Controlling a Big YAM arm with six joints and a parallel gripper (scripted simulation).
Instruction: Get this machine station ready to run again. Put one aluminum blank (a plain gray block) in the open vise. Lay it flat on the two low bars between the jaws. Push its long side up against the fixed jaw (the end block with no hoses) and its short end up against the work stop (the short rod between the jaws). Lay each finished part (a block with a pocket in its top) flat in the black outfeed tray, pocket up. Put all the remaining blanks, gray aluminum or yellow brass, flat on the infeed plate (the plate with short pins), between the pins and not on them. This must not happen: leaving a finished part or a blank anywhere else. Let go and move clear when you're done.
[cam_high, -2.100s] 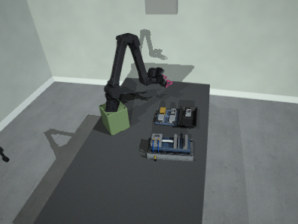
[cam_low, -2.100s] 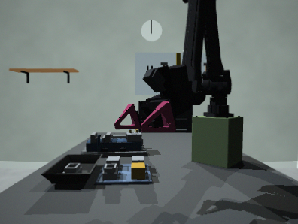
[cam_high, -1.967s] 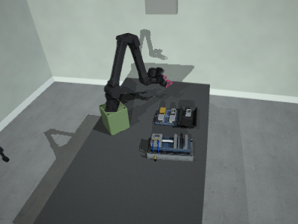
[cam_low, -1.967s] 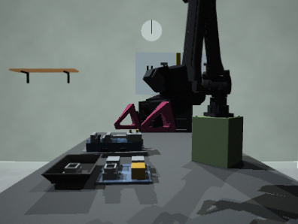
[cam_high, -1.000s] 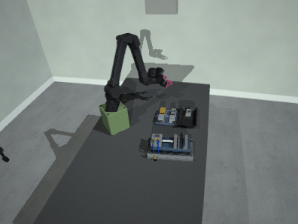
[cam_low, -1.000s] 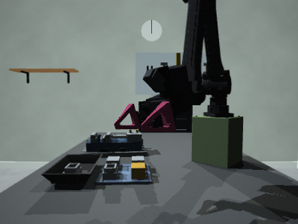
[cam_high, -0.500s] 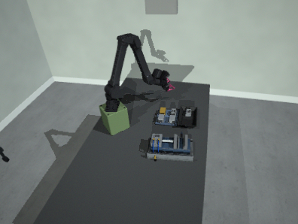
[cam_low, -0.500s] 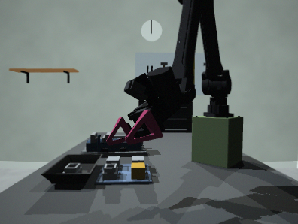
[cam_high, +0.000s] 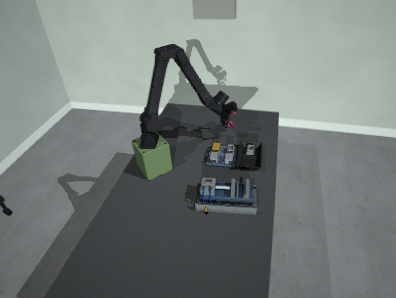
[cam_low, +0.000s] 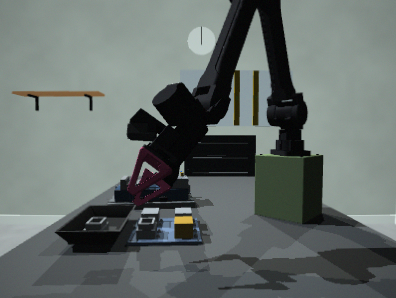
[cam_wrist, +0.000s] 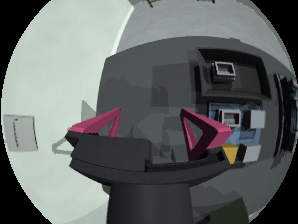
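My gripper (cam_high: 230, 122) is open and empty. It hangs in the air above the far side of the infeed plate (cam_high: 222, 154), tilted down towards it; it also shows in the exterior view (cam_low: 147, 182) and the wrist view (cam_wrist: 152, 129). The plate (cam_low: 165, 231) holds a yellow brass blank (cam_low: 183, 226), plain gray blocks (cam_low: 183, 211) and a block with a pocket in its top (cam_low: 146, 224). The black outfeed tray beside the plate holds one pocketed part (cam_low: 96, 221). The vise (cam_high: 227, 192) stands nearer the top view; what lies between its jaws is too small to tell.
The arm's green base block (cam_high: 151, 157) stands left of the plate. A dark tabletop lies under the station. A dark cabinet (cam_low: 222, 155) stands against the wall behind it.
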